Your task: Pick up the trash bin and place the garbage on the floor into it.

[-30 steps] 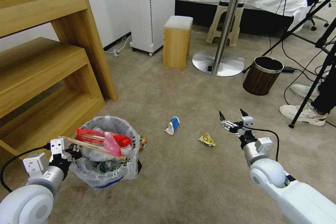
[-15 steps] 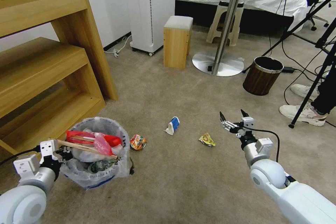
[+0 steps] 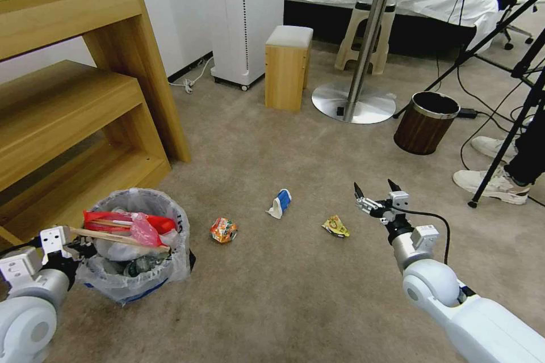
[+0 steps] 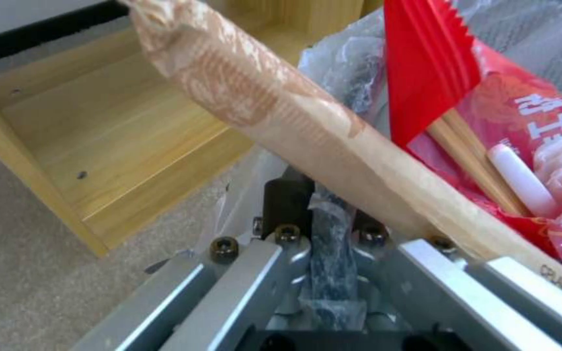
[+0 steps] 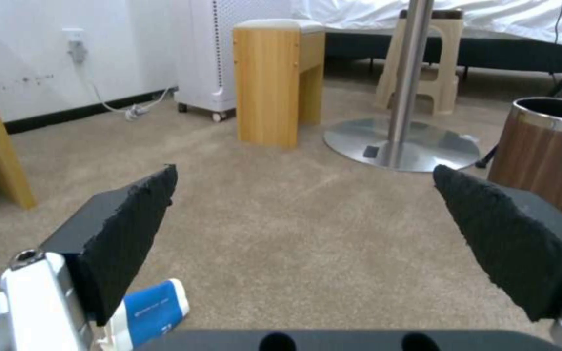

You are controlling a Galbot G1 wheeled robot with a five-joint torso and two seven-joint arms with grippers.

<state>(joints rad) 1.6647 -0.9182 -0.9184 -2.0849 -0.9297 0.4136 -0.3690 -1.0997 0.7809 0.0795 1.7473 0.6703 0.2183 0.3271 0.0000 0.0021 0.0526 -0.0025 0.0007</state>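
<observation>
The trash bin (image 3: 170,264), dark and lined with a crinkly whitish bag, hangs low at the left of the head view. My left gripper (image 3: 85,248) is shut on its near rim (image 4: 330,229). Red wrappers (image 3: 116,219) and a wooden stick (image 3: 122,236) poke out of the bin among other litter. On the beige floor (image 3: 284,295) lie an orange packet (image 3: 223,229), a blue-white paper cup (image 3: 280,203) and a yellow packet (image 3: 335,226). My right gripper (image 3: 374,188) hovers open just right of the yellow packet, nothing between its fingers (image 5: 131,229). The cup (image 5: 148,312) lies to the left of them.
A wooden shelf unit (image 3: 74,102) stands at the left behind the bin. Farther back are a wooden stool (image 3: 288,68), a round table's metal base (image 3: 353,103) and a brown wood-grain bin (image 3: 426,122). Tripod legs (image 3: 499,147), cables and a person's sneakers (image 3: 497,184) crowd the right.
My left gripper has carried the trash bin leftward, uncovering the orange packet on the carpet. The right arm has barely moved.
</observation>
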